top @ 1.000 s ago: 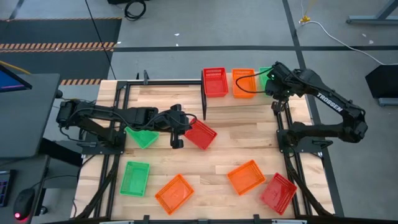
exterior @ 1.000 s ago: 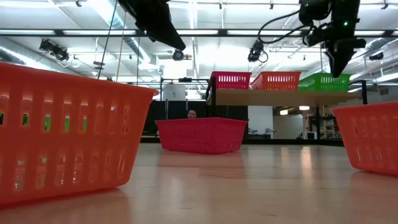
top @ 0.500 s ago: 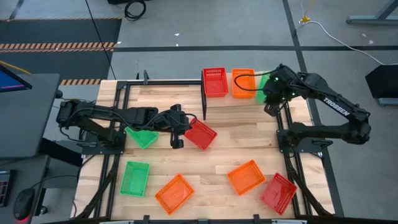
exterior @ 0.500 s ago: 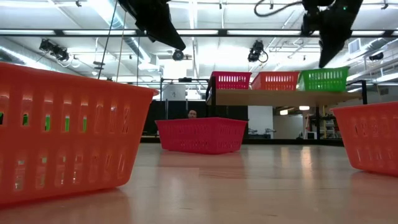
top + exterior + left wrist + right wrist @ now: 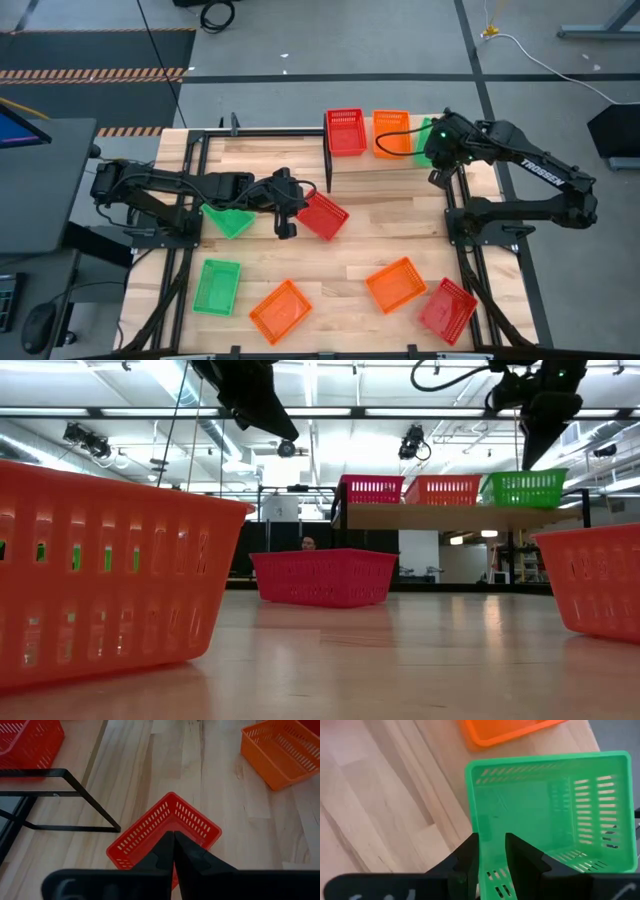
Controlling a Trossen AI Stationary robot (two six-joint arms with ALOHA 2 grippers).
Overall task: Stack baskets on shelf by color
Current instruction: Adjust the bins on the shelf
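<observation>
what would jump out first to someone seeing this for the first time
Probably the raised shelf at the table's far edge, with a red basket, an orange basket and a green basket in a row. The right gripper straddles the green one's wall, while the shut left gripper hovers above another red basket mid-table.
</observation>
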